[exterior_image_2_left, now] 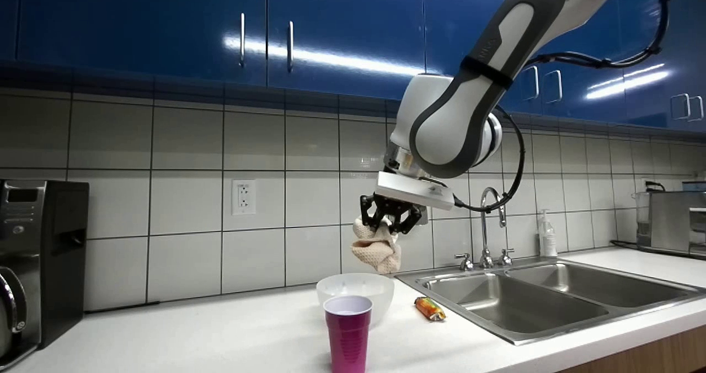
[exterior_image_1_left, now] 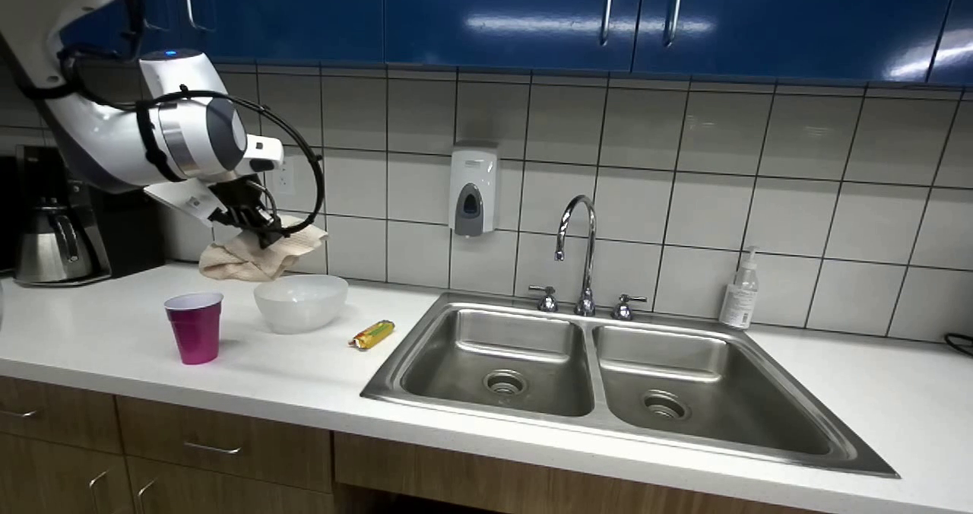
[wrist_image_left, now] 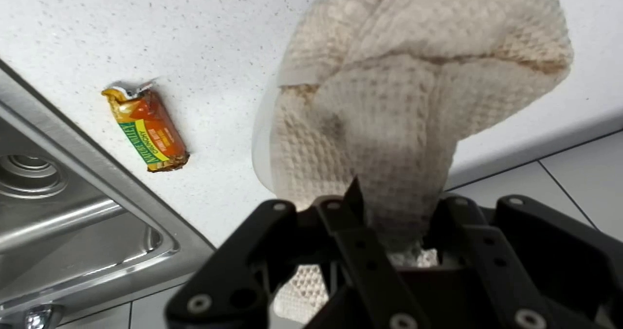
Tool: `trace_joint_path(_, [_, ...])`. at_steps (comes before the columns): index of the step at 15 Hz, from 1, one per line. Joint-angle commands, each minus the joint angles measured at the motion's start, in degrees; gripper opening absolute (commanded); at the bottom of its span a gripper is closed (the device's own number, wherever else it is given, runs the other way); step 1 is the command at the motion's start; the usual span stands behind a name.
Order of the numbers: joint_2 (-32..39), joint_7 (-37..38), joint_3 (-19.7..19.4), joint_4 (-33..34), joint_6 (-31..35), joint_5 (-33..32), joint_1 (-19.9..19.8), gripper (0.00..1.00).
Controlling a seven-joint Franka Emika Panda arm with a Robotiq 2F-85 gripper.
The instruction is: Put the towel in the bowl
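The towel is a beige, waffle-textured cloth, in an exterior view (exterior_image_1_left: 243, 261) and also in an exterior view (exterior_image_2_left: 378, 253). My gripper (exterior_image_2_left: 389, 227) is shut on the towel, which bunches between the fingers and hangs out on both sides. The gripper also shows in an exterior view (exterior_image_1_left: 267, 234). The bowl (exterior_image_2_left: 380, 301) is whitish and translucent and stands upright on the counter (exterior_image_1_left: 302, 306); it shows behind the cup too. The towel hangs above the bowl, apart from its rim. In the wrist view the towel (wrist_image_left: 399, 100) hides most of the bowl (wrist_image_left: 263, 146) between the fingers (wrist_image_left: 389, 207).
A magenta cup (exterior_image_1_left: 198, 330) stands close to the bowl, on the counter's front side. A yellow-orange snack bar (exterior_image_1_left: 372, 334) lies between the bowl and the double sink (exterior_image_1_left: 448, 331). The tiled wall (exterior_image_1_left: 357, 244) is behind the bowl. A coffee maker (exterior_image_2_left: 49, 262) stands farther along the counter.
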Motion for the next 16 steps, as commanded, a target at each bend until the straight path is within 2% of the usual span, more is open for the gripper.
trace_joint_path(1, [4.20,2.58,-0.64,5.33,-0.65,-1.54,0.46,0.04])
trace_joint_path(10, [13.87,3.97,-2.82,14.19,-1.47,-0.65,1.14,0.04])
trace_joint_path(16, [19.32,6.12,-4.99,20.39,-1.84,-0.64,3.05,0.04])
